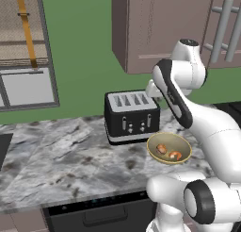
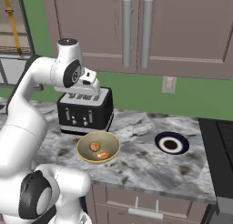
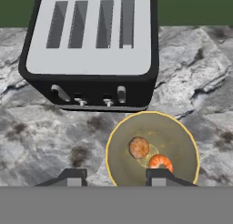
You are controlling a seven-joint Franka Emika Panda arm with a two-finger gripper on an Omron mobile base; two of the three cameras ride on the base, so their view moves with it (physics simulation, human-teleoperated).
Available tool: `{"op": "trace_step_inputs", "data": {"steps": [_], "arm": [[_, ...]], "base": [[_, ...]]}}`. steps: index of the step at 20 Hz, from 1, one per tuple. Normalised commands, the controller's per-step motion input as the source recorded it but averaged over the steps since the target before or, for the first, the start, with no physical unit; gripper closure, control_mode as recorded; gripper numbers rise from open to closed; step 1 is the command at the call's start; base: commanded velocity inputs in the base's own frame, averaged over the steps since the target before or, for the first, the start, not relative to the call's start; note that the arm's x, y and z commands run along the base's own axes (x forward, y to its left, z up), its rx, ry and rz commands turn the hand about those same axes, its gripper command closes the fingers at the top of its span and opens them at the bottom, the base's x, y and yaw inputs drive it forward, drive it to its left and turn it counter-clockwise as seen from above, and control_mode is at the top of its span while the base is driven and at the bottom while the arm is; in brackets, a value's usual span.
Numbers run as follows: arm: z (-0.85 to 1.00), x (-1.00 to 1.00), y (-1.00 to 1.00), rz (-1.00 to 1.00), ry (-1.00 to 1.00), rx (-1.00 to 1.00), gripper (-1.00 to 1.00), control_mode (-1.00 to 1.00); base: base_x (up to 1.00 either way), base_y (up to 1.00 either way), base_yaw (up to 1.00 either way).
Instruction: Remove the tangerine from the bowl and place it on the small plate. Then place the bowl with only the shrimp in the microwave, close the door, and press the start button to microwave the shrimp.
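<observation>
The wide, shallow, glossy yellowish-tan bowl sits at the lower right of the hand view on the grey marbled stone counter, holding both the small round orange-brown tangerine and, just apart from it at its lower right, the curled orange-pink shrimp. The pincer hangs above the bowl's left edge with its two dark tips spread well apart and nothing between them. In the right base view the bowl lies just in front of the black four-slot toaster with a silver top, while the small round plate with a navy-black rim and white ring around a dark brown centre rests well apart toward centre right, with bare counter between them and the counter's front edge near the bowl.
</observation>
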Motion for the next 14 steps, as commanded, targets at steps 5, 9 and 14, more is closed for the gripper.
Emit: {"op": "trace_step_inputs", "data": {"steps": [5, 9, 14], "arm": [[0.00, -0.02, 0.00, 0.00, 0.00, 0.00, -1.00, -1.00], [-0.37, -0.07, -0.31, 0.02, -0.01, 0.03, -1.00, -1.00], [-0.99, -0.34, -0.67, 0.12, -0.05, -0.01, -1.00, -1.00]], "base": [[0.00, 0.00, 0.00], [0.00, 0.00, 0.00], [0.00, 0.00, 0.00]]}}
